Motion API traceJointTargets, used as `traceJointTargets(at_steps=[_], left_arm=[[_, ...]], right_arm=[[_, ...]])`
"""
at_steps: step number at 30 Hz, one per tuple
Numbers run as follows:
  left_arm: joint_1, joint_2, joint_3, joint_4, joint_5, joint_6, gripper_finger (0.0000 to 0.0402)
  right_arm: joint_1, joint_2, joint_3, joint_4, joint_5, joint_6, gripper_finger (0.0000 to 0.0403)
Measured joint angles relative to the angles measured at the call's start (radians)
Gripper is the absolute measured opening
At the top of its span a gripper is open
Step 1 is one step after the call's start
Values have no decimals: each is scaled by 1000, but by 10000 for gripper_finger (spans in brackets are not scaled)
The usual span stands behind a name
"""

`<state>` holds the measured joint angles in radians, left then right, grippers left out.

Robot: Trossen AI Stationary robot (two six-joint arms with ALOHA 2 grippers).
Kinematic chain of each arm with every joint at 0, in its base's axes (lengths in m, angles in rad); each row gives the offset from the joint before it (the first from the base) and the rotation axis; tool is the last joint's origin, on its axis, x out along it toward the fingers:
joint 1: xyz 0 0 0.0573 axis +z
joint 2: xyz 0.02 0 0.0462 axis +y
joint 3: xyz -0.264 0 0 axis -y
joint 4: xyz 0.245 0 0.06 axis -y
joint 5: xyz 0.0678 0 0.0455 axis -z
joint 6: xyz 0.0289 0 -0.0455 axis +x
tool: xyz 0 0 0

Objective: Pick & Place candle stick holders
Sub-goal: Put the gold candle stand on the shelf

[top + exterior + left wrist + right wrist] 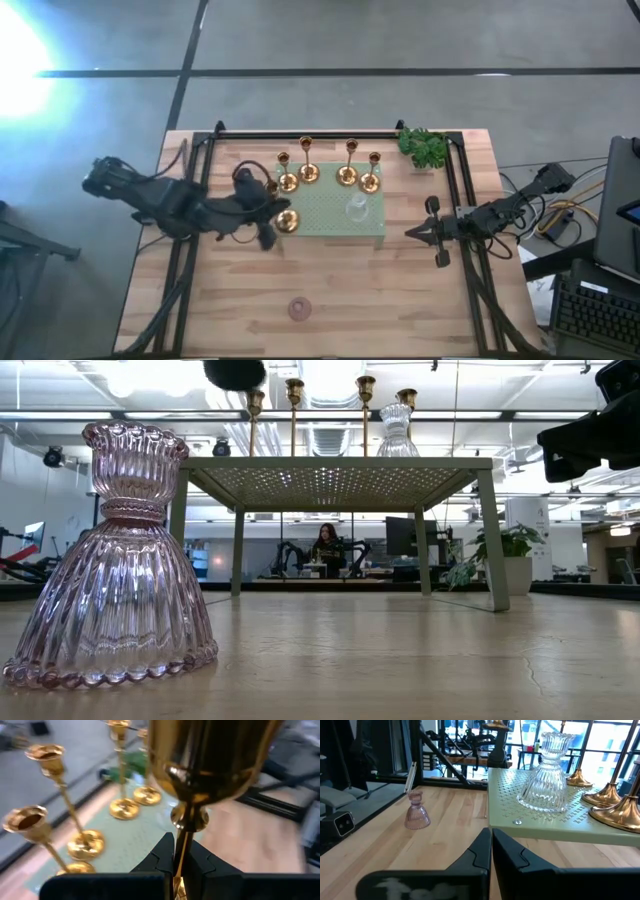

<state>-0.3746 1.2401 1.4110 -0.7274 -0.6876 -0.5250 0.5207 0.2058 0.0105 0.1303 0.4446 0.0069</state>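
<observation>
Four gold holders stand on their round bases along the far side of the pale green tray. A clear glass holder stands on the tray's right part. A pink glass holder stands on the table near the front edge; it shows large in the low view. My left gripper is at the tray's left edge, shut on a fifth gold holder. My right gripper is shut and empty to the right of the tray. My left gripper pinches the gold holder's thin stem between its two fingers, below the cup and its knob. The fingers come from the table's left side and lie across the stem. The holder stands roughly upright over the tray's left edge. Whether its base rests on the tray, I cannot tell.
A green leafy plant stands in a pale pot at the table's far right. The tray stands raised on legs. Black frame rails run along the table's left, right and far sides. Bare wood lies in front of the tray.
</observation>
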Motion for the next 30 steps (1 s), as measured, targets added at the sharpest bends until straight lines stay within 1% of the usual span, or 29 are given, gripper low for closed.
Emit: traceJointTargets(at_steps=[3,9,13,19,30], left_arm=[[14,58,-2,52,-68,2,17],[78,153,1,140,-145,1,17],[131,216,14,184,-141,33,17],[193,280,57,191,-146,56,17],[265,338,63,238,-151,54,17]], right_arm=[[0,0,0,0,0,0,9],[0,0,0,0,0,0,9],[0,0,0,0,0,0,9],[0,0,0,0,0,0,9],[0,0,0,0,0,0,9]])
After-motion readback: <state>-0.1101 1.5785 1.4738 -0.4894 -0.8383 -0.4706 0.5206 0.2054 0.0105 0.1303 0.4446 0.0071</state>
